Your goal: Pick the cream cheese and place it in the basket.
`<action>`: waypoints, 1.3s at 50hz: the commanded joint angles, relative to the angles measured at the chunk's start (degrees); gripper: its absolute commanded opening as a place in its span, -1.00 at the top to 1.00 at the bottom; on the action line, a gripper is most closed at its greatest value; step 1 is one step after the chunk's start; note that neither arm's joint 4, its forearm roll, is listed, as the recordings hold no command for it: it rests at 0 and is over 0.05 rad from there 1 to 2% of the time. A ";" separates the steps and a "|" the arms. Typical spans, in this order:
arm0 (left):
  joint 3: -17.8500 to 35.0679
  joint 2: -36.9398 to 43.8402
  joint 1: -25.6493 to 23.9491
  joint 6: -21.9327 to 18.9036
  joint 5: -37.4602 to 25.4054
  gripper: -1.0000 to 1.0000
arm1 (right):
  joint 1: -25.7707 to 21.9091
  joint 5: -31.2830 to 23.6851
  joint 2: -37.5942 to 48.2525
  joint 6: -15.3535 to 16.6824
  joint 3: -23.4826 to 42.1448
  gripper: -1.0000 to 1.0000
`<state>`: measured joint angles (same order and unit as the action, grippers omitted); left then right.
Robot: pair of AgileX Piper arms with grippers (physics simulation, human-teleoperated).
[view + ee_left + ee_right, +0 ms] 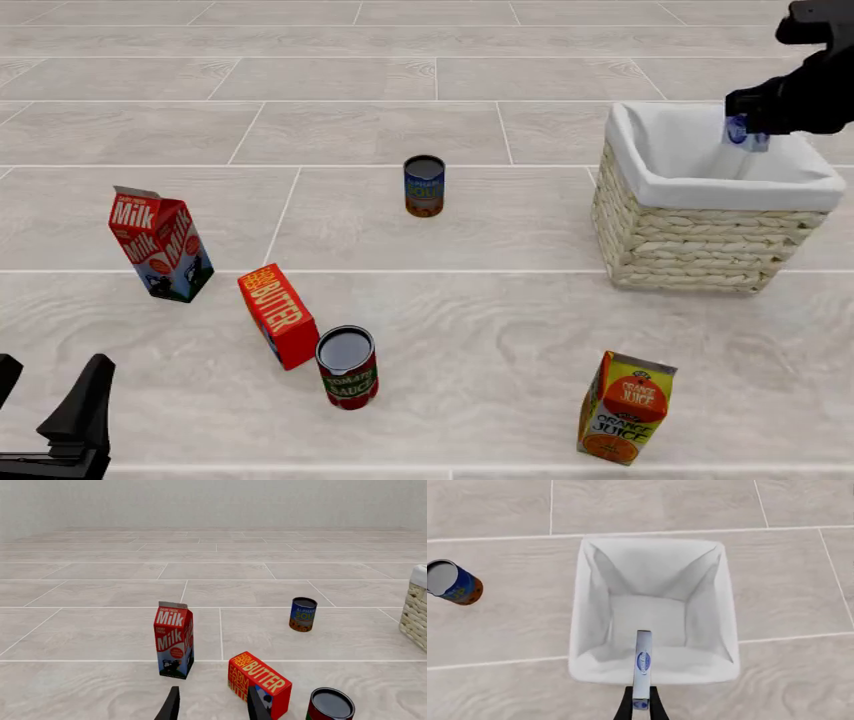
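Observation:
My right gripper (640,706) is shut on the cream cheese (642,667), a thin white box with a blue mark, held edge-on. It hangs above the open top of the basket (590,570), whose white cloth lining fills the middle of the right wrist view. In the front view the cream cheese (742,132) hangs from the right gripper (747,140) over the far right part of the basket (694,240). At the near left edge, my left gripper (47,400) stands open and holds nothing; its fingers (172,706) point toward the butter box (260,682).
On the tiled floor stand a milk carton (160,245), a red-orange butter box (278,315), a tomato sauce can (347,367), a blue soup can (424,186) and an orange juice carton (626,407).

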<state>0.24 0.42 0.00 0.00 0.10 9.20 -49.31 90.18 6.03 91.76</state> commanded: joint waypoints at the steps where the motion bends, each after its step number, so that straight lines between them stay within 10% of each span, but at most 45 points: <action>1: 0.00 0.00 0.00 0.00 0.00 -1.00 | 0.57 -3.14 3.47 0.35 6.16 1.00; 65: 0.00 0.00 0.00 0.00 0.00 -1.00 | -0.27 -14.30 24.64 6.57 30.33 1.00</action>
<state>0.24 0.42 0.00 0.00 0.10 8.59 -61.49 111.85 12.43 116.91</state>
